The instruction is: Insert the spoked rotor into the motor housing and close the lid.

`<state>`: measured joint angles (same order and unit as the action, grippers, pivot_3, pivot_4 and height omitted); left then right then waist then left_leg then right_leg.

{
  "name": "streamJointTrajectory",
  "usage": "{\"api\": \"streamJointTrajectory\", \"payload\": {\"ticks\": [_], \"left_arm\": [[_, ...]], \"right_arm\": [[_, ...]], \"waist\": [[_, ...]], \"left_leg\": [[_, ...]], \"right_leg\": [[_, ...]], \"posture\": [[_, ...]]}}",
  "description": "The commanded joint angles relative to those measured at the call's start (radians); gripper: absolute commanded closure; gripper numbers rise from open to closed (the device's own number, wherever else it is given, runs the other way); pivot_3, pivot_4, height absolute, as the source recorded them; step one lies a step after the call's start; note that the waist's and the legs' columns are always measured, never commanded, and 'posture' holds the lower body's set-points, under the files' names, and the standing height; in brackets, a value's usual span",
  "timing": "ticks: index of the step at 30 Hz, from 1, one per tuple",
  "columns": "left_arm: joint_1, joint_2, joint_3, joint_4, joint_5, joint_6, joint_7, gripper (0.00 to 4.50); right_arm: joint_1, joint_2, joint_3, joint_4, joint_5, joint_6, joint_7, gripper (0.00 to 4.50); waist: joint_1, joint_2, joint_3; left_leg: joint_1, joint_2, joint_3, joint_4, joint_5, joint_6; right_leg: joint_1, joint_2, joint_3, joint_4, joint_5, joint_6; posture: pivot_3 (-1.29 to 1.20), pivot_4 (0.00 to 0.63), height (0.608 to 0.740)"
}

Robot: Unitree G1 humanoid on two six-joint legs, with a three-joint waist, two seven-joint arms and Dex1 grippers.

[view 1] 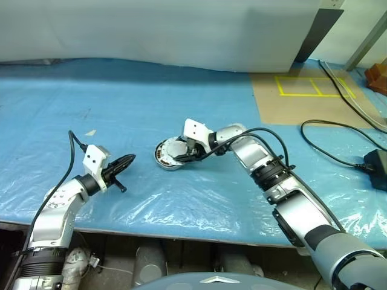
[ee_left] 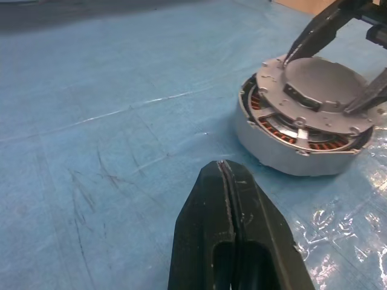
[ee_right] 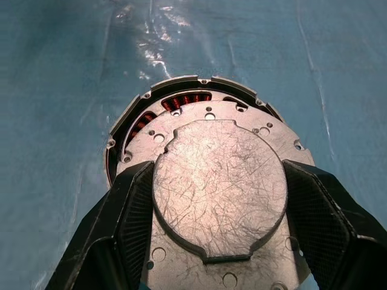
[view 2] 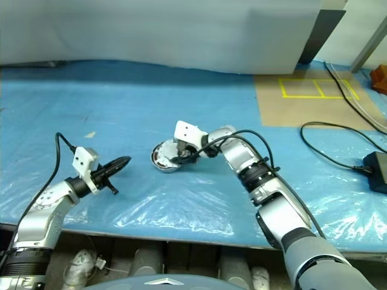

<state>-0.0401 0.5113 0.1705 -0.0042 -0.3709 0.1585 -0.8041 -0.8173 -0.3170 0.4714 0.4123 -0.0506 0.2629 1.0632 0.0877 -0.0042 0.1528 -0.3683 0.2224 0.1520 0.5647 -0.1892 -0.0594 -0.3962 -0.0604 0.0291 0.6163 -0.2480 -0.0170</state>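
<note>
The motor housing (ee_left: 284, 154), a round grey cup with copper windings, stands on the blue sheet in the middle of the table. The lid (ee_left: 314, 90), a silver disc with a raised centre plate, lies tilted on top of it and shifted a little off centre, so windings show along one side. My right gripper (ee_right: 216, 169) reaches in from the right, shut on the lid, with one black finger on each side of the raised plate. My left gripper (view 1: 129, 161) hovers to the housing's left, shut and empty, pointing at it. The spoked rotor is hidden.
A blue plastic sheet (view 1: 121, 103) covers the table. A brown board with yellow tape (view 1: 302, 90) lies at the back right. A black cable with its adapter (view 1: 375, 162) runs along the right side. The table's front edge (view 1: 181, 226) is close to me.
</note>
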Motion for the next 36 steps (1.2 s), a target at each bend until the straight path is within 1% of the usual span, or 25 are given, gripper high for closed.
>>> {"api": "streamJointTrajectory", "payload": {"ticks": [1, 3, 5, 7, 9, 13, 15, 17, 19, 20, 21, 22, 25, 30, 34, 36], "left_arm": [[-0.022, 0.008, 0.001, 0.004, 0.001, -0.022, -0.011, 4.5], [-0.026, 0.009, -0.001, 0.009, 0.002, -0.025, -0.012, 4.5], [-0.027, 0.009, -0.003, 0.011, 0.003, -0.027, -0.013, 4.5], [-0.027, 0.01, -0.005, 0.011, 0.003, -0.027, -0.014, 4.5], [-0.026, 0.012, -0.005, 0.011, 0.003, -0.028, -0.015, 4.5], [-0.023, 0.016, -0.004, 0.012, 0.008, -0.031, -0.016, 4.5], [-0.021, 0.019, -0.008, 0.018, 0.019, -0.042, -0.018, 4.5], [-0.023, 0.016, -0.006, 0.02, 0.017, -0.042, -0.016, 4.5], [-0.026, 0.015, -0.004, 0.022, 0.017, -0.042, -0.015, 4.5], [-0.027, 0.015, -0.003, 0.024, 0.017, -0.043, -0.015, 4.5], [-0.029, 0.015, -0.004, 0.028, 0.019, -0.044, -0.016, 4.5], [-0.032, 0.015, -0.006, 0.035, 0.021, -0.047, -0.016, 4.5], [-0.038, 0.015, -0.008, 0.049, 0.025, -0.054, -0.018, 4.5], [-0.053, 0.011, -0.017, 0.074, 0.031, -0.065, -0.021, 4.5], [-0.066, 0.007, -0.02, 0.087, 0.035, -0.071, -0.021, 4.5], [-0.066, 0.007, -0.019, 0.089, 0.036, -0.073, -0.023, 4.5]], "right_arm": [[0.073, -0.092, 0.075, 0.015, -0.062, -0.009, 0.105, 1.54], [0.075, -0.099, 0.063, -0.002, -0.049, -0.005, 0.122, 1.54], [0.066, -0.073, 0.035, -0.016, -0.017, 0.041, 0.116, 1.54], [0.052, -0.021, 0.002, -0.027, 0.017, 0.119, 0.076, 1.54], [0.021, 0.048, -0.054, -0.004, 0.049, 0.25, 0.006, 1.54], [0.013, 0.099, -0.12, -0.064, 0.148, 0.455, 0.03, 1.54], [0.028, 0.095, -0.106, -0.081, 0.149, 0.475, 0.033, 1.54], [0.031, 0.108, -0.103, -0.064, 0.135, 0.503, -0.016, 1.54], [0.02, 0.135, -0.127, -0.055, 0.15, 0.554, -0.055, 1.54], [0.008, 0.156, -0.15, -0.042, 0.159, 0.585, -0.084, 1.54], [-0.019, 0.19, -0.2, 0.003, 0.166, 0.627, -0.154, 1.54], [-0.041, 0.208, -0.22, 0.038, 0.16, 0.633, -0.197, 1.54], [-0.075, 0.243, -0.264, 0.058, 0.182, 0.686, -0.247, 1.54], [-0.053, 0.26, -0.209, 0.025, 0.146, 0.747, -0.329, 1.54], [-0.026, 0.215, -0.124, -0.052, 0.133, 0.686, -0.293, 1.54], [-0.026, 0.194, -0.111, -0.095, 0.157, 0.675, -0.26, 1.54]], "waist": [[0.001, -0.001, -0.001], [0.003, -0.001, -0.001], [0.001, -0.002, -0.002], [-0.002, -0.002, -0.002], [-0.014, -0.002, -0.002], [-0.035, -0.003, -0.002], [-0.037, -0.003, -0.002], [-0.037, -0.003, -0.002], [-0.039, -0.003, -0.002], [-0.042, -0.003, -0.002], [-0.046, -0.003, -0.002], [-0.049, -0.003, -0.002], [-0.05, -0.003, -0.001], [-0.044, -0.002, -0.001], [-0.044, -0.002, -0.001], [-0.044, -0.002, -0.001]], "left_leg": [[0.0, 0.0, 0.0, 0.0, 0.0, 0.0], [0.0, 0.0, 0.0, 0.0, 0.0, 0.0], [0.0, 0.001, 0.0, -0.001, 0.0, 0.0], [-0.001, 0.001, 0.0, -0.001, 0.0, 0.0], [-0.001, 0.001, 0.0, -0.002, 0.0, 0.0], [-0.001, 0.002, 0.0, -0.002, 0.0, 0.0], [-0.001, 0.002, 0.0, -0.002, 0.0, 0.0], [-0.002, 0.002, 0.0, -0.002, 0.0, 0.0], [-0.002, 0.002, 0.0, -0.003, 0.0, 0.0], [-0.002, 0.002, 0.0, -0.003, 0.0, 0.0], [-0.002, 0.002, 0.0, -0.003, 0.0, 0.0], [-0.001, 0.002, 0.0, -0.003, 0.0, -0.001], [0.0, 0.002, 0.0, -0.003, 0.0, -0.001], [0.0, 0.002, 0.0, -0.003, 0.0, -0.001], [0.0, 0.002, 0.0, -0.003, 0.0, -0.001], [0.0, 0.002, 0.0, -0.003, 0.0, -0.001]], "right_leg": [[0.0, 0.0, 0.0, 0.0, 0.0, 0.0], [0.0, 0.001, 0.0, 0.0, 0.001, 0.002], [-0.001, 0.001, 0.0, 0.0, 0.002, 0.004], [-0.002, 0.002, 0.0, 0.0, 0.002, 0.004], [-0.002, 0.003, 0.0, 0.0, 0.002, 0.004], [-0.005, 0.003, 0.0, 0.002, 0.001, 0.001], [-0.005, 0.003, 0.0, 0.002, 0.0, 0.0], [-0.005, 0.003, 0.0, 0.001, 0.001, 0.001], [-0.005, 0.003, 0.0, 0.001, 0.002, 0.003], [-0.005, 0.003, 0.0, 0.001, 0.002, 0.003], [-0.005, 0.003, 0.0, 0.001, 0.002, 0.002], [-0.005, 0.003, 0.0, 0.001, 0.002, 0.003], [-0.007, 0.004, 0.0, 0.005, -0.001, -0.002], [-0.006, 0.003, 0.0, 0.005, -0.001, -0.002], [-0.006, 0.003, 0.0, 0.005, 0.0, -0.001], [-0.006, 0.003, 0.0, 0.004, 0.0, 0.0]], "posture": [[0.0, 0.15, 0.74], [0.0, 0.15, 0.74], [0.0, 0.15, 0.74], [0.0, 0.15, 0.74], [0.0, 0.15, 0.74], [0.0, 0.15, 0.74], [0.0, 0.15, 0.74], [0.0, 0.15, 0.74], [0.0, 0.15, 0.74], [0.0, 0.15, 0.74], [0.0, 0.15, 0.74], [0.0, 0.15, 0.74], [0.0, 0.15, 0.74], [0.0, 0.15, 0.74], [0.0, 0.15, 0.74], [0.0, 0.15, 0.74]]}}
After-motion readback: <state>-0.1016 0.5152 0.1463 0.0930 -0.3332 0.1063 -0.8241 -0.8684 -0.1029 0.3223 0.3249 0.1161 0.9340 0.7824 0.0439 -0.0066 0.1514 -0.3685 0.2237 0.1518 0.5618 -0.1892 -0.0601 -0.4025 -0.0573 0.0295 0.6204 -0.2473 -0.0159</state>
